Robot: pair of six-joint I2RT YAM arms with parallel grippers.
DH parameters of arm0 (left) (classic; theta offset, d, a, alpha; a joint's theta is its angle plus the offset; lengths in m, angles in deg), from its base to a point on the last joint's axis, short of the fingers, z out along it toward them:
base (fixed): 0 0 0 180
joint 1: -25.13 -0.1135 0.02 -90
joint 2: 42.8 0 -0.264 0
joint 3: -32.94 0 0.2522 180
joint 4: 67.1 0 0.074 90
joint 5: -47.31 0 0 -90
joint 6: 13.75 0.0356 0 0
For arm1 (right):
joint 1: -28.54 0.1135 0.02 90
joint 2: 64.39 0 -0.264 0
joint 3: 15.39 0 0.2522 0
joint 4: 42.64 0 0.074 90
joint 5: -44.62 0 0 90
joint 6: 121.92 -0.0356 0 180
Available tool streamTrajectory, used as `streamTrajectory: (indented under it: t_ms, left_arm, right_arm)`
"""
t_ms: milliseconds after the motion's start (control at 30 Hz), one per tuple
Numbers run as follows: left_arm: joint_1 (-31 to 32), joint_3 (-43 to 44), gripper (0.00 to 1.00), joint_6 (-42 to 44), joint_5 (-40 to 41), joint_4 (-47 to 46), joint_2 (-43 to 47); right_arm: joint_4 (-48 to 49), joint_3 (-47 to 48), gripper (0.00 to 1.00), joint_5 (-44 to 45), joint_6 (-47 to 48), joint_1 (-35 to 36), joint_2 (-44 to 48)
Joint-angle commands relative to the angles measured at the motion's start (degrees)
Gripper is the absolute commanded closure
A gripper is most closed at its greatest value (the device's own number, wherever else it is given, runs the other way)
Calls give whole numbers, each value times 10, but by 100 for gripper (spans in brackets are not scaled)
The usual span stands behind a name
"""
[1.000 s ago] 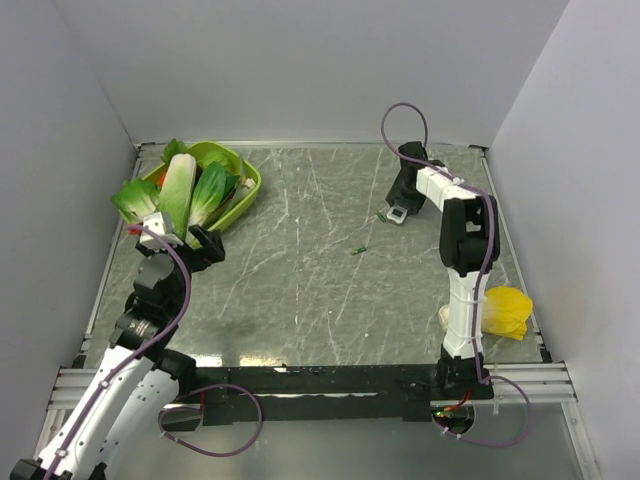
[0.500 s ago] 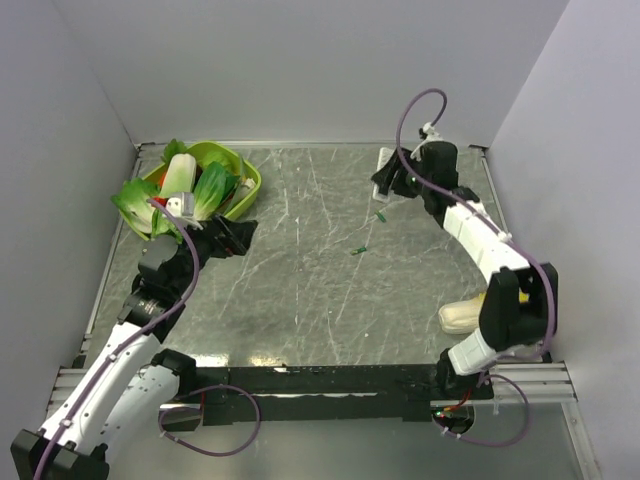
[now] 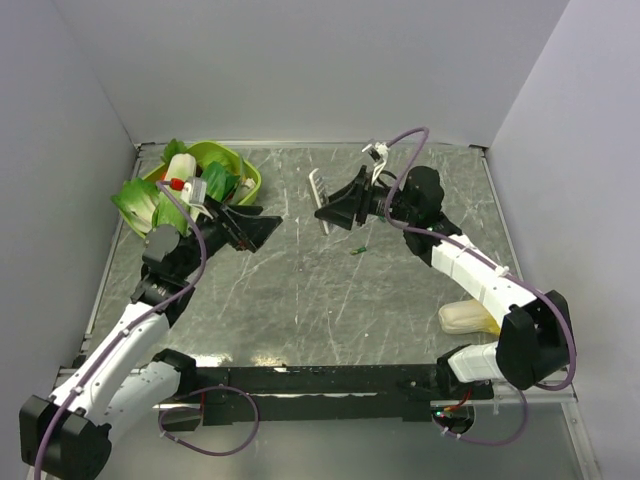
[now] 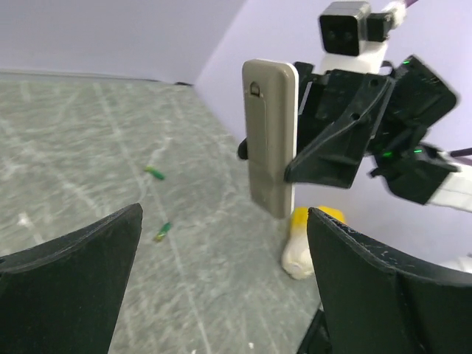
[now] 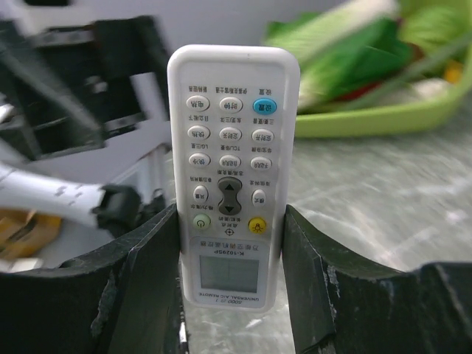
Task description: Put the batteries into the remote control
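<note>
Up off the table [image 3: 300, 300], the remote control [image 3: 318, 188] stands on end in the right gripper [image 3: 330, 207], whose two dark fingers [image 5: 144, 273] clamp the long sides of its lower half. In the right wrist view the white button face [image 5: 231, 199] looks back at the wrist, with the display end sunk between the fingers and the button end sticking clear above them. From the left wrist view its grey-brown back [image 4: 271, 140] faces the left gripper [image 4: 225, 284], with a small notch near the upper end.

The left gripper [image 3: 262, 228] sits at about 9 o'clock of the remote, well apart from it, its jaws spread wide with nothing between them.

Both batteries [image 4: 154, 172] lie on the table below and beyond the remote, near each other but not touching. From above only one battery [image 3: 358, 249] shows plainly, at about 5 o'clock of the remote.

Bare grey surface runs between the two grippers and on toward the near edge at 6 o'clock. A green bowl [image 3: 248, 178] of leafy vegetables [image 3: 135, 200] fills the 10 o'clock corner, just behind the left gripper. A cream-white lump [image 3: 465, 317] rests at 4 o'clock beside the right arm. Pale walls [image 3: 300, 70] close the table at 9, 12 and 3 o'clock.
</note>
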Motion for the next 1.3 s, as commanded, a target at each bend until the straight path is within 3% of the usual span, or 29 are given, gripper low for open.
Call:
streamTrajectory:
  t_ms: [0,267,467,867,1000,1100,1133,1233,1267]
  left_arm:
    - [9,17,3,-57,-73,-132,-12]
    - [31,33,3,-86,-108,-186,-56]
    - [48,31,3,-116,-112,-256,-78]
    - [74,50,0,-129,-140,-278,-110]
    - [82,56,12,-126,-144,-270,-116]
    - [83,63,31,-108,-147,-249,-111]
    - [83,65,47,-86,-140,-235,-108]
    - [83,74,74,-10,-110,-158,-86]
    - [83,78,78,14,-97,-100,-74]
  right_arm:
    - [202,-22,77,-97,-52,20,19]
    - [314,-26,77,-148,-114,57,1]
    - [326,-14,77,-170,-119,85,-16]
    - [351,-15,76,-165,-134,101,-30]
    - [328,-15,76,-161,-114,104,-31]
    - [300,-16,74,-157,-95,105,-30]
    - [292,-17,73,-157,-88,105,-29]
    - [239,-18,63,-150,-55,105,-20]
    - [224,-18,52,-146,-35,105,-15]
